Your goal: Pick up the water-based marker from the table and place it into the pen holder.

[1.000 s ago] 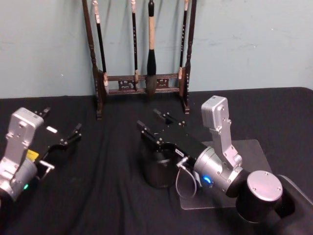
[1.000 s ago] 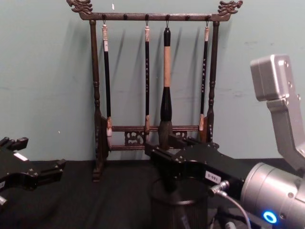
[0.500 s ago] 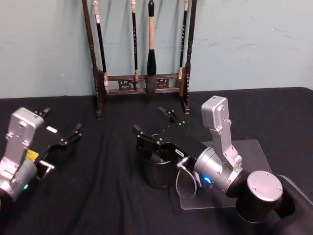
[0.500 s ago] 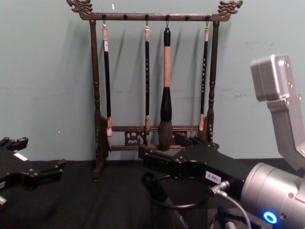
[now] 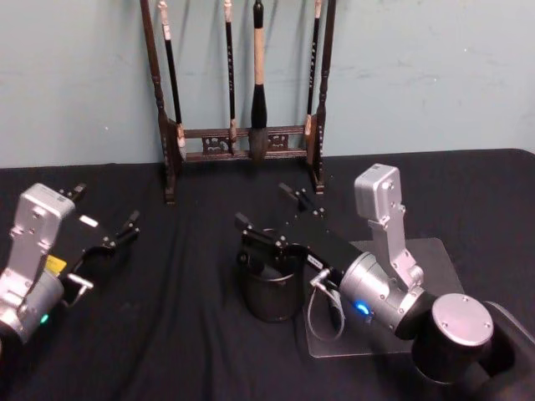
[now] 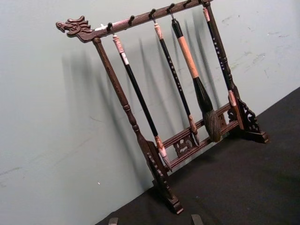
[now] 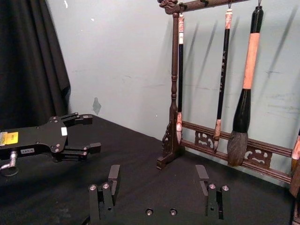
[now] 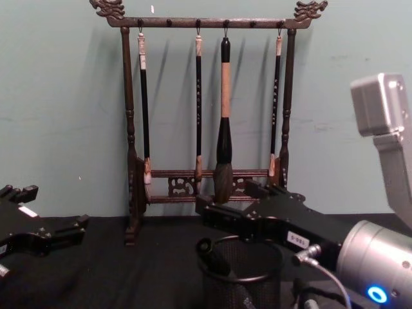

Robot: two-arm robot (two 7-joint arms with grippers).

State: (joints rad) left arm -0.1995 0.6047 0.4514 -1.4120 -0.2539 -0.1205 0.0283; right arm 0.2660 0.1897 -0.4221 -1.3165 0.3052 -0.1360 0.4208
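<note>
Right gripper (image 5: 274, 215) is hanging just above the pen holder (image 5: 272, 294), spread wide open and gripping nothing. The water-based marker (image 8: 211, 254) sits inside the holder right below it. It's leaning, with its dark end poking up at the rim under the gripper's left side. Past the gripper there's the brush rack (image 5: 242, 142) against the wall. Left gripper (image 5: 104, 210) is parked well off to its left, also open and empty.

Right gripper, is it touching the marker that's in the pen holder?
Apart. The chest view shows the marker leaning in the pen holder, its top below the open right gripper with a clear gap between them.
</note>
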